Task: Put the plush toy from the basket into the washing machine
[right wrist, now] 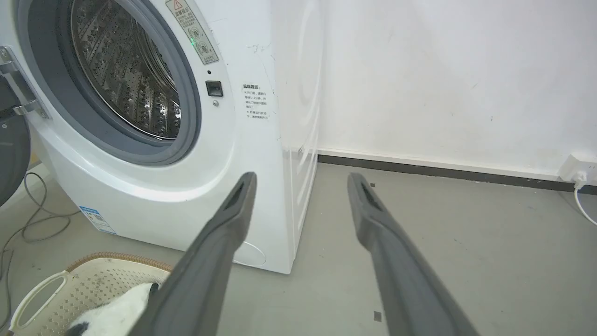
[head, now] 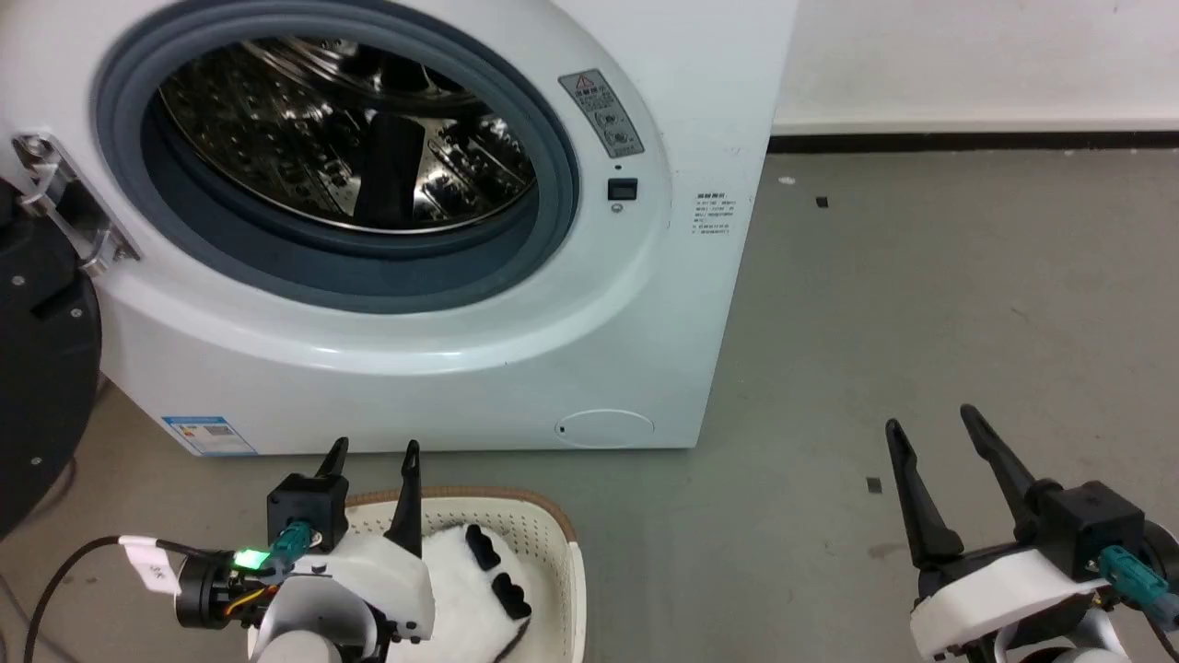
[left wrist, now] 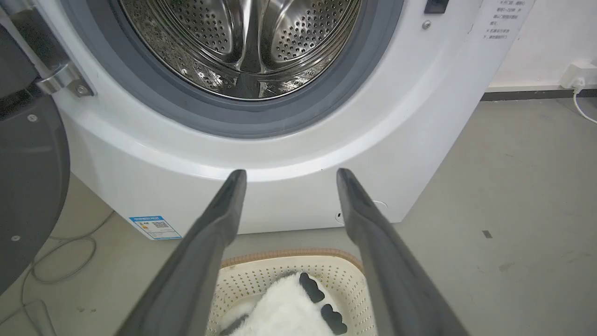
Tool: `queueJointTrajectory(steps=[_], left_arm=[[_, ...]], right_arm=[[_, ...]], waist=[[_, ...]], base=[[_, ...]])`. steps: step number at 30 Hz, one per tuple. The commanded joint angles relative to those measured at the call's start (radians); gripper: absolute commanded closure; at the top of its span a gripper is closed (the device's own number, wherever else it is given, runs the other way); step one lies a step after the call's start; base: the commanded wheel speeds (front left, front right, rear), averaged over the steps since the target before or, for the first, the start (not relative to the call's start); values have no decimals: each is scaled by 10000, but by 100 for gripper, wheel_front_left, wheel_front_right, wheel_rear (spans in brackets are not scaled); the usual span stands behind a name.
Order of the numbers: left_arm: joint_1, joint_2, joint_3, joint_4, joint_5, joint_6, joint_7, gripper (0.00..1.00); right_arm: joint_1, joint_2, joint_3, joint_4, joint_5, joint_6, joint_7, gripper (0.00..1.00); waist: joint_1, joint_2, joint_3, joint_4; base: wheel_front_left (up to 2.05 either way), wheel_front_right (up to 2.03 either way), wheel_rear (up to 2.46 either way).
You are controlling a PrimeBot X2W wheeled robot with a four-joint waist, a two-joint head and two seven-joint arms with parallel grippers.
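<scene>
My left tool [head: 376,444] hangs over the basket [head: 553,541] with its two fingers spread and nothing between them. The right tool [head: 929,417] sits well off to the right above the floor, also spread and empty. The plush toy [head: 461,589] lies in the basket, which stands on the floor just in front of the washing machine [head: 442,368]. The door [head: 41,368] is swung wide to the left, leaving the steel drum [head: 341,138] exposed. I judge the toy light and very soft: the pile will squash under the fingers and the limbs will dangle, but it should not slip or break. I would take it across the thick white body, fingers sunk deep, rather than pinching a black paw that could pull free.
</scene>
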Motion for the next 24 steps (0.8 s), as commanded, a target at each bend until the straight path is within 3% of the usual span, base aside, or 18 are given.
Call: queueJointTrajectory(steps=[1,24], left_arm=[[-341,105,-50,373,-69,-77,-5,0],[-2745,638,-883,3007,-1,-329,1179,0]], right_arm=[[-258,-1,-33,-132,130,1,-122,0],[-1087,-2,-348,-1143,262,2,-599,0]], waist=[[0,0,323,-60],[0,0,3171,-32]], base=[[0,0,0],[0,0,0]])
